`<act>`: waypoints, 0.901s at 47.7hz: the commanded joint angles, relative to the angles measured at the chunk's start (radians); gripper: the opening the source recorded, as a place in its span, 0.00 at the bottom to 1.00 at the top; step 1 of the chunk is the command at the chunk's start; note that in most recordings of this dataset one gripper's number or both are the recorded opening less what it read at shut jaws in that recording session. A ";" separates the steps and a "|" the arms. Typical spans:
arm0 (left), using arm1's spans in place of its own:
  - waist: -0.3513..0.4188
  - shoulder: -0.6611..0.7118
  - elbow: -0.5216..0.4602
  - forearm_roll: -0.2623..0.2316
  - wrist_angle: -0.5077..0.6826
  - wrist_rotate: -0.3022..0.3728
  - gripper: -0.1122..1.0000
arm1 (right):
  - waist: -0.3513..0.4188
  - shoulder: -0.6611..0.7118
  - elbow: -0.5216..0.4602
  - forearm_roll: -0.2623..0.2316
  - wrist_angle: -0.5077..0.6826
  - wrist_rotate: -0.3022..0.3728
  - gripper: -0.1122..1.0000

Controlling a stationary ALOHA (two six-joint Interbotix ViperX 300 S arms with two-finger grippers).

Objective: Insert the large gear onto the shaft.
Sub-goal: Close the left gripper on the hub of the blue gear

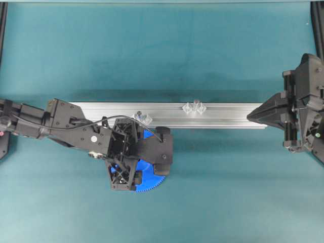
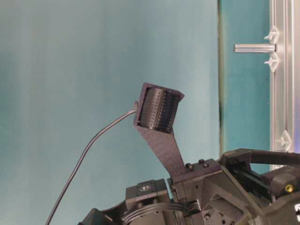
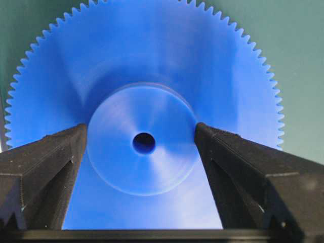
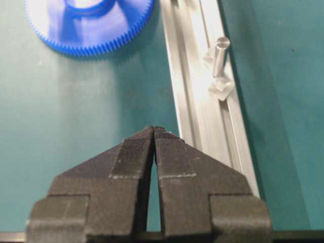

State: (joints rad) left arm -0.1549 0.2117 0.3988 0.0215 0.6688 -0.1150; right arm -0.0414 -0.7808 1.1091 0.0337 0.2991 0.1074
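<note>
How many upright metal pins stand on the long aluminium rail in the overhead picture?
2. One thin grey metal pin on a clear mount stands near the middle of the silvery aluminium rail; the other stands further left, right beside the black left gripper. The arm could hide others.

Smooth, faintly glossy blue plastic large gear (image 3: 147, 76) with finely toothed rim, matt black textured gripper fingers (image 3: 45, 157), brushed silvery metal rail (image 1: 167, 114), polished grey metal shaft (image 4: 220, 55), clear plastic mount (image 4: 221, 87), matt teal table cover (image 1: 152, 45)
</note>
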 commanded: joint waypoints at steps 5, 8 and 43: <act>-0.021 -0.002 0.011 -0.003 0.017 0.003 0.91 | 0.002 -0.003 -0.005 0.005 -0.008 0.008 0.19; -0.020 -0.003 0.009 -0.002 0.017 0.003 0.91 | 0.002 -0.008 -0.003 0.005 -0.008 0.008 0.19; -0.044 0.006 0.028 -0.002 0.018 0.003 0.91 | 0.002 -0.048 0.015 0.006 -0.008 0.009 0.19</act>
State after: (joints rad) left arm -0.1626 0.2102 0.4050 0.0230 0.6734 -0.1150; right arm -0.0414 -0.8314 1.1321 0.0383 0.2991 0.1074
